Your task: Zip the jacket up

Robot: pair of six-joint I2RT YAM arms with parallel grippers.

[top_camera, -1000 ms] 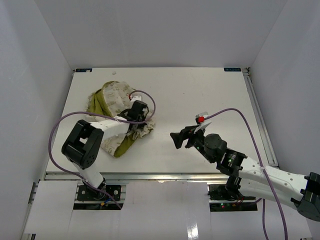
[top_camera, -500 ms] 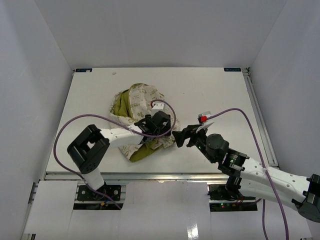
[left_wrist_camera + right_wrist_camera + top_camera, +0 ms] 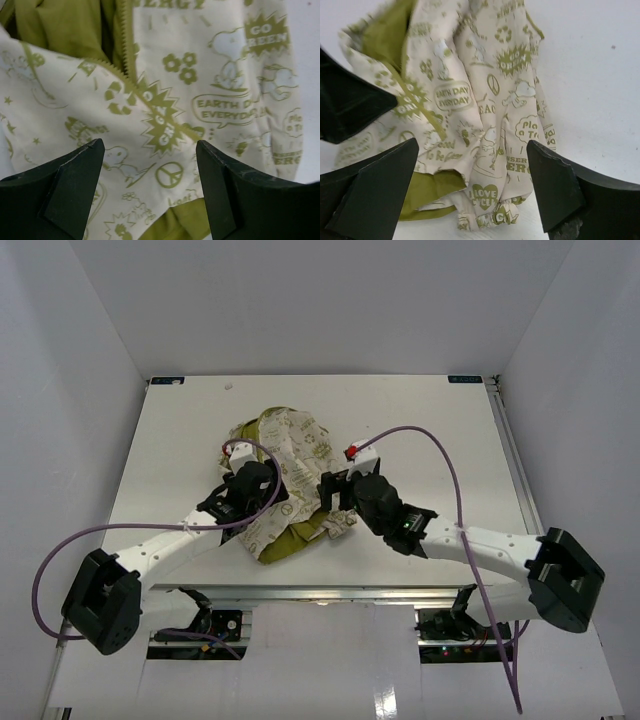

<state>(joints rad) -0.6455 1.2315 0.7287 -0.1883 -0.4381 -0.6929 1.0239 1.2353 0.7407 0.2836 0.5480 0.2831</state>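
Note:
The jacket (image 3: 300, 440) lies crumpled in the middle of the table, cream with olive prints and olive lining showing at its near edge. My left gripper (image 3: 272, 492) hovers over its left part, open, with printed fabric (image 3: 165, 110) and the olive zipper (image 3: 125, 50) below and nothing between the fingers (image 3: 75, 185). My right gripper (image 3: 332, 495) stands open at the jacket's right side. Its view shows the jacket (image 3: 470, 100) with a gathered sleeve cuff (image 3: 505, 215) between the spread fingers (image 3: 555, 185). The left gripper's black body (image 3: 350, 105) shows at the left edge there.
White walls close in the white table (image 3: 430, 420) on three sides. A metal rail (image 3: 512, 460) runs along the right edge. Purple cables (image 3: 445, 460) loop from both wrists, one low on the left (image 3: 60, 550), one over the right arm.
The left gripper dragged the jacket from the left toward the table's centre, let go of it and drew back a little. The right gripper swung left to the jacket's edge.

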